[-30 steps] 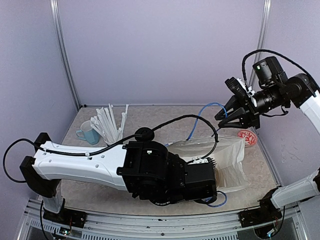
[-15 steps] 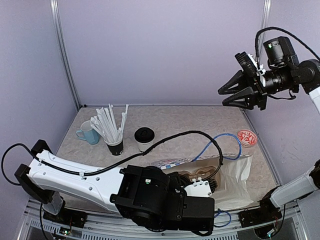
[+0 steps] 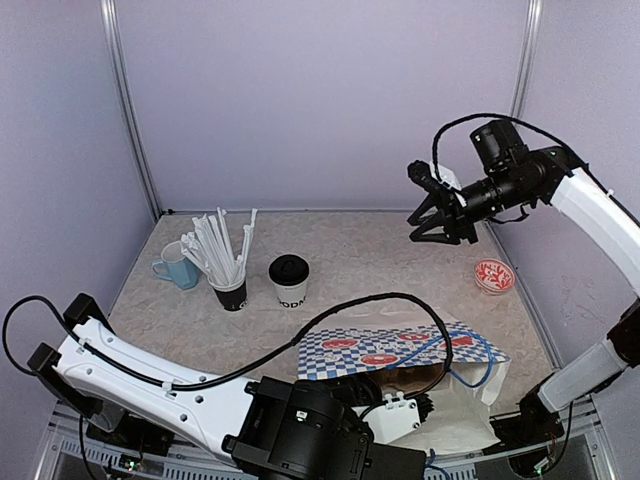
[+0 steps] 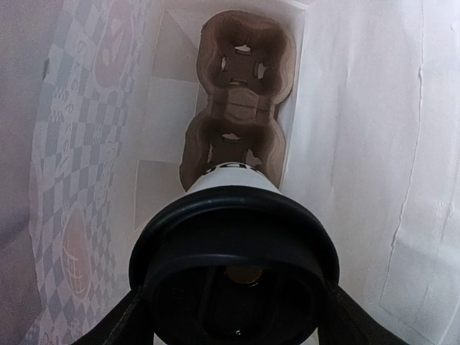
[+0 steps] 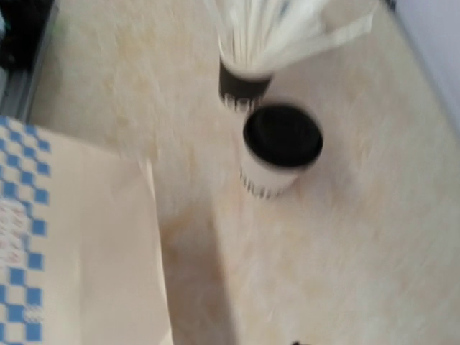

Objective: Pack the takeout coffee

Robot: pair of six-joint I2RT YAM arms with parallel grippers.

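Marbled table (image 3: pixel 380 250), seen from above. Light-blue mug (image 3: pixel 176 268) at ten o'clock. Black cup (image 3: pixel 231 293) bristling with white straws (image 3: pixel 215 245) just beside, at mug's four o'clock. Red-and-white round disc (image 3: pixel 493 275) at three o'clock. Blue-checked paper bag (image 3: pixel 400 348) lying at five o'clock; brown cardboard cup carrier (image 4: pixel 241 93) inside.

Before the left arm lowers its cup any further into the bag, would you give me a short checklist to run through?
1. Left gripper clamped on the held cup at its lid: ok.
2. Carrier lying flat at the bottom of the bag, far slot empty: ok.
3. Held cup centred over the near slot: cannot tell, the cup hides it.
4. Right gripper open, empty, raised away from the bag: ok.
5. Second cup upright on the table, lid on: ok.
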